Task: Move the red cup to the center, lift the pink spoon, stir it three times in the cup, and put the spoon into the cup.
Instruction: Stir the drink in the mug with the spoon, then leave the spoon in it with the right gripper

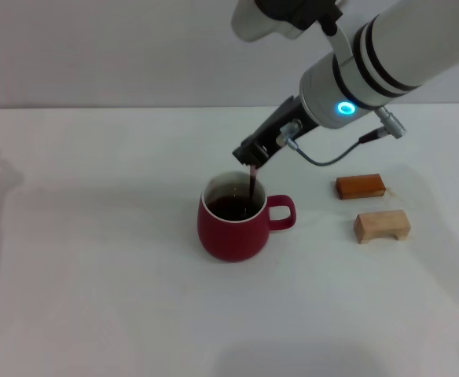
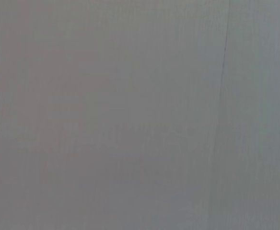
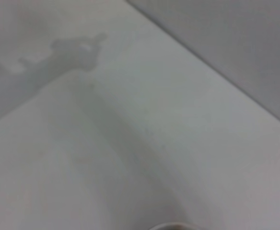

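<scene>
The red cup [image 1: 233, 228] stands upright near the middle of the white table [image 1: 96, 259] in the head view, its handle pointing right. My right gripper [image 1: 251, 159] hangs just above the cup's rim, shut on the pink spoon [image 1: 251, 182]. The spoon hangs straight down from the gripper, and its lower end is inside the cup. In the right wrist view only a sliver of the cup's rim [image 3: 171, 226] shows at the picture's edge. The left gripper is out of sight; its wrist view holds only a plain grey surface.
Two small wooden blocks lie to the right of the cup: a darker one [image 1: 360, 186] farther back and a paler one [image 1: 382, 225] nearer me. The right arm reaches in from the upper right above them.
</scene>
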Tool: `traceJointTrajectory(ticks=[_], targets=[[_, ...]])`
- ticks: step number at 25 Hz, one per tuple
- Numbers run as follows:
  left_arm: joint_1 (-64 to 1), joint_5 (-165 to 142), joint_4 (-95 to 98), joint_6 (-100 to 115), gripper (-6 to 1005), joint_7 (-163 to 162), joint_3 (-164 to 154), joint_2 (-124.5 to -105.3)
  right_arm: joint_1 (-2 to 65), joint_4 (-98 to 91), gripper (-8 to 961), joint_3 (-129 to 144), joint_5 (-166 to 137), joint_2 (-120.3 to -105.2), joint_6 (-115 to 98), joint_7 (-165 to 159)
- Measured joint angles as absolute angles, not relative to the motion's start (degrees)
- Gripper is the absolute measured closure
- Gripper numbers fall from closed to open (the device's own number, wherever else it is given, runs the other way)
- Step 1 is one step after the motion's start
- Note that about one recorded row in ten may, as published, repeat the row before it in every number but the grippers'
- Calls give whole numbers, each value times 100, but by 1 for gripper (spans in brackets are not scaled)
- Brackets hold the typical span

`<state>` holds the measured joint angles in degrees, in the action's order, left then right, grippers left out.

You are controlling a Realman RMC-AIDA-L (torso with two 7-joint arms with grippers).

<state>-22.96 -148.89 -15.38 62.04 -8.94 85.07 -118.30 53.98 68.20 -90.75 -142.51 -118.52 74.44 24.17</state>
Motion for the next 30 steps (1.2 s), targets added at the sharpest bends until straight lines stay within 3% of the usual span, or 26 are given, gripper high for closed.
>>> traceJointTrajectory(ticks=[30], targets=[[-2267, -14889, -1522, 6258, 1001, -993, 8507, -11821, 5674, 6425, 820, -9118, -14352, -11842, 7556, 2443]])
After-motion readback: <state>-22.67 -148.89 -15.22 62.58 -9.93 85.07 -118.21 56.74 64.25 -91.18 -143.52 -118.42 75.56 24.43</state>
